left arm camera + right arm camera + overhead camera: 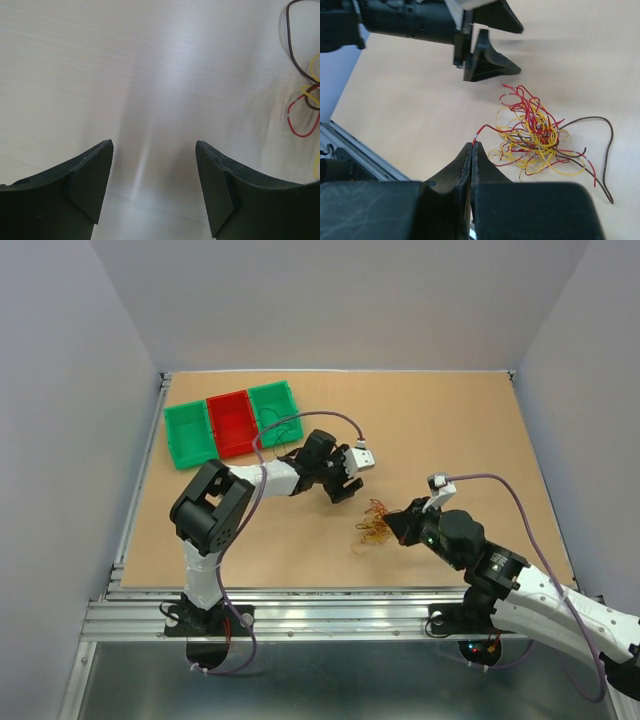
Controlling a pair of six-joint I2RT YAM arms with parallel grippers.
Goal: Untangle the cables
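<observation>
The cables (374, 523) lie as one tangled clump of thin yellow, red and dark wires (535, 135) on the tan table, right of centre. My right gripper (472, 145) is shut on the tip of a red wire (488, 128) that runs out of the clump's near side; from above it (393, 526) sits at the clump's right edge. My left gripper (346, 480) hovers just up and left of the clump, open, with only bare table between its fingers (154, 146). A few red, yellow and dark loops (304, 117) show at the right edge of the left wrist view.
Three bins stand at the back left: green (188, 435), red (231, 424), green (275, 410). Thick lilac cables (335, 416) arc over the arms. The left gripper's dark fingers (487, 60) hang just beyond the clump in the right wrist view. A metal rail (300, 615) edges the table front.
</observation>
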